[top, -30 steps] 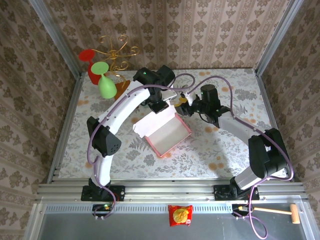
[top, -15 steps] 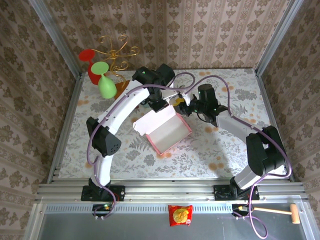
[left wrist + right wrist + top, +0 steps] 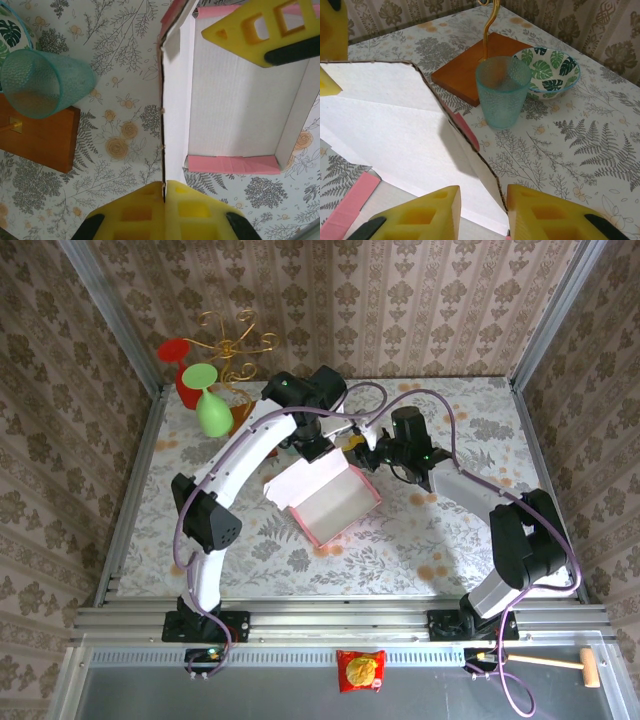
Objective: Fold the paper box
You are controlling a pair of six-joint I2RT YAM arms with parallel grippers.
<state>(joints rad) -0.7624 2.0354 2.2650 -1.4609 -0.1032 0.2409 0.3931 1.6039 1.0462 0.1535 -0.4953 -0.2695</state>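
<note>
Paper box (image 3: 335, 508) sits mid-way across the bench (image 3: 450, 540), its far-left wall pinched flat in the left tool (image 3: 164, 186), while the right tool (image 3: 484, 194), jaws spread, straddles the raised flap at its far-right corner.

Damask-papered walls (image 3: 400, 300), floral tablecloth (image 3: 420, 530) — aluminium frame (image 3: 330, 622)

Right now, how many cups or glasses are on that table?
3: a red glass and a green glass at the gold rack in the far-left corner, and a teal cup standing beside the rack's wooden base. More may be hidden.
</note>
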